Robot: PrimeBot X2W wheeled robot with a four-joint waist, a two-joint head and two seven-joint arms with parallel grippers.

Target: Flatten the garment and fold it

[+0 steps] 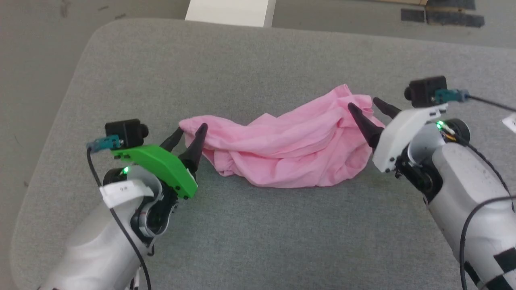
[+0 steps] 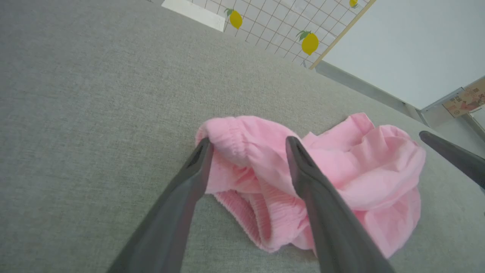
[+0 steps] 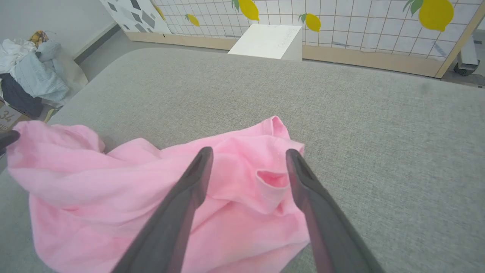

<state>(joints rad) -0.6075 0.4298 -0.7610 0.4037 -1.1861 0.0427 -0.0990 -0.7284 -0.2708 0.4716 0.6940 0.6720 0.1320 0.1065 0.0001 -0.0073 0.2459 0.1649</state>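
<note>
The garment [image 1: 290,147] is a light pink thin cloth lying crumpled and stretched sideways on the grey surface. At its left end, my left gripper [image 1: 189,129] stands open, its fingers straddling the gathered elastic waistband [image 2: 246,182]. Open as well, my right gripper [image 1: 373,104] sits at the cloth's right end, with a folded hem [image 3: 271,182] lying between its fingers. Neither pair of jaws pinches the fabric. In the left wrist view, a dark finger of the right gripper [image 2: 454,155] shows at the right edge.
The grey padded surface [image 1: 258,233] has rounded corners and free room in front of and behind the cloth. A white box [image 1: 229,12] stands past the far edge. A pile of clothes [image 3: 26,72] lies off the surface to one side.
</note>
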